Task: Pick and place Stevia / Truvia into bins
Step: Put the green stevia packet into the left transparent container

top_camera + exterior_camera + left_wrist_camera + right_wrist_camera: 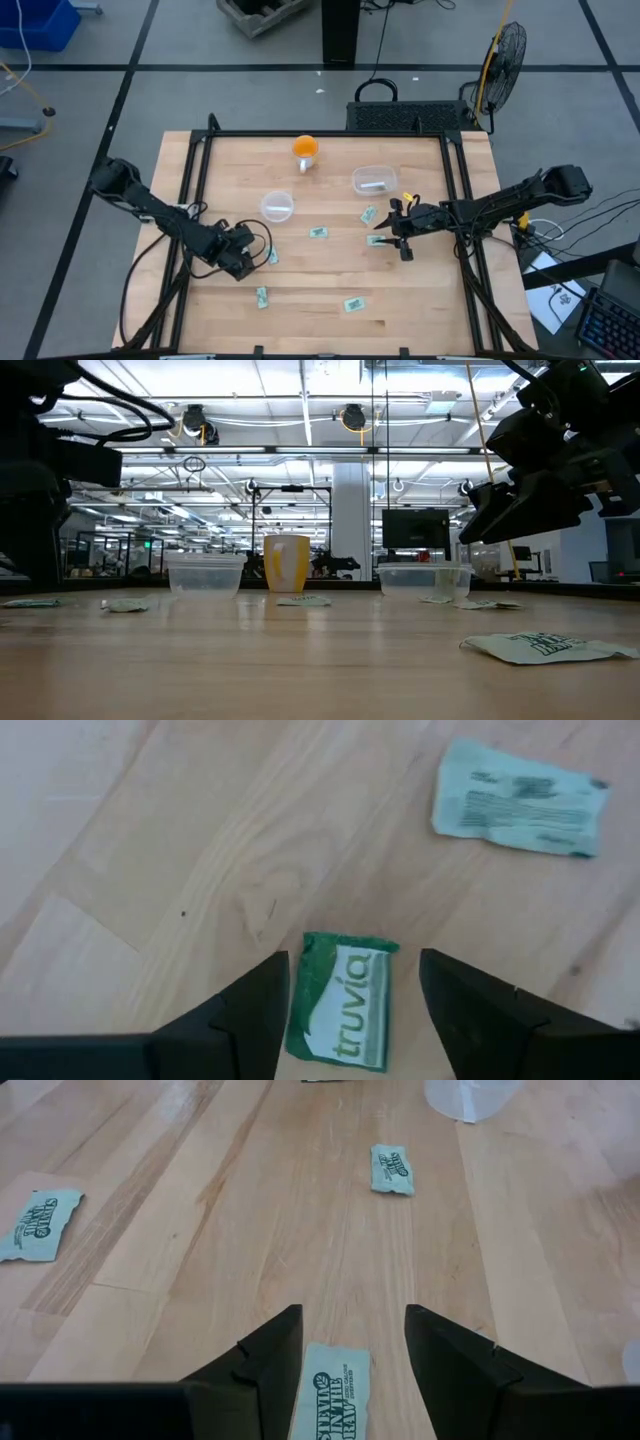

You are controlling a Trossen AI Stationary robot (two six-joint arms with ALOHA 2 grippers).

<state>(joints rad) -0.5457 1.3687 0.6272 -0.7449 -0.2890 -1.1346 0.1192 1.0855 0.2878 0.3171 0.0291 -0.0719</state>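
Several small green-and-white sachets lie flat on the wooden table. My left gripper [352, 958] [247, 256] points down, open, at the table's near left. A green Truvia sachet [340, 1000] lies between its fingers with a gap on each side. My right gripper [352, 1312] [393, 236] hovers open at the right, slanting down over a pale Stevia sachet [333, 1400]. The round clear bin [277, 206] and the rounded-rectangular clear bin [373, 180] stand farther back.
Other sachets lie loose: one [318, 232] mid-table, one [368, 214] near the rectangular bin, two [262, 296] [352, 303] by the near edge. A white mug with an orange inside stands at the far middle. A black frame rail [320, 133] borders the table.
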